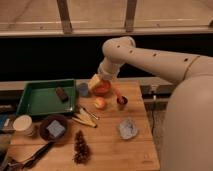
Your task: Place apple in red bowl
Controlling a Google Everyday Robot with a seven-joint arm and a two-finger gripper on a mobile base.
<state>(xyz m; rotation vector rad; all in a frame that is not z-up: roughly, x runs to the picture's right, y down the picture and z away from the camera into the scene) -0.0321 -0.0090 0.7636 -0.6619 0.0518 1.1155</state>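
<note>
Apple [100, 103] near the gripper [95, 81] but apart from it — gripper well above red bowl's height, state unclear.

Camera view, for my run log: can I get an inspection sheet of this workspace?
Surface: wooden table, most items on its left half.
Job's things: apple on the table, just in front of the red bowl, not in it.
Clutter: green tray, blue-grey cup, dark brown bowl, pine cone, white cup.
Gripper: gripper well above the height of the red bowl's rim, away from the apple.
Cables: nothing seen.
Surroundings: dark wall and window frame behind.
</note>
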